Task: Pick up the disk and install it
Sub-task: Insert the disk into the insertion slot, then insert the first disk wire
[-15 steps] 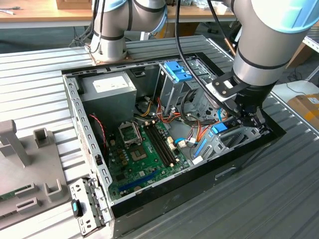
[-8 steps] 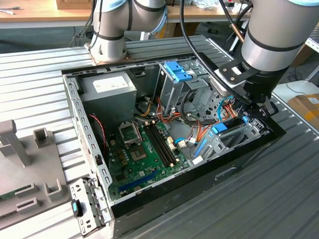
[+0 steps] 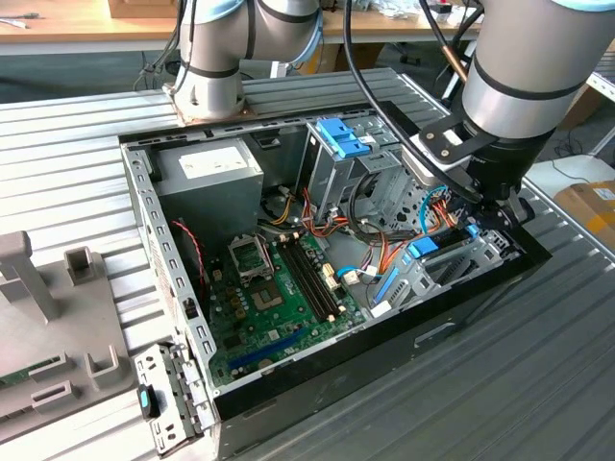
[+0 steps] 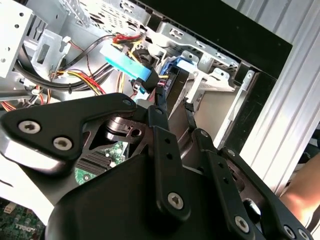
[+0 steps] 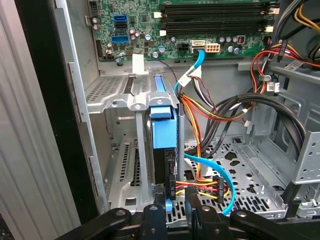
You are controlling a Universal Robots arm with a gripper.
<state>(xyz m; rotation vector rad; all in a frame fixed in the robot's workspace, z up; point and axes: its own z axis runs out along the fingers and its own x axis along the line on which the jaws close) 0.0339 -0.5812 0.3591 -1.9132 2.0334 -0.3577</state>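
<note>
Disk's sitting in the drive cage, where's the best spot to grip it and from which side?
Probably by its exposed rear edge, across the thin dimension, between the blue rails. The disk stands on edge in the metal drive cage, whose walls cover its broad faces, so only the open cage mouth gives access. The gripper already sits there, fingers straddling that edge beside the cables.

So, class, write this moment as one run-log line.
phase: install | gripper: at bay mouth, fingers either side of disk's end | disk: upright on edge in metal drive cage | case: open
</note>
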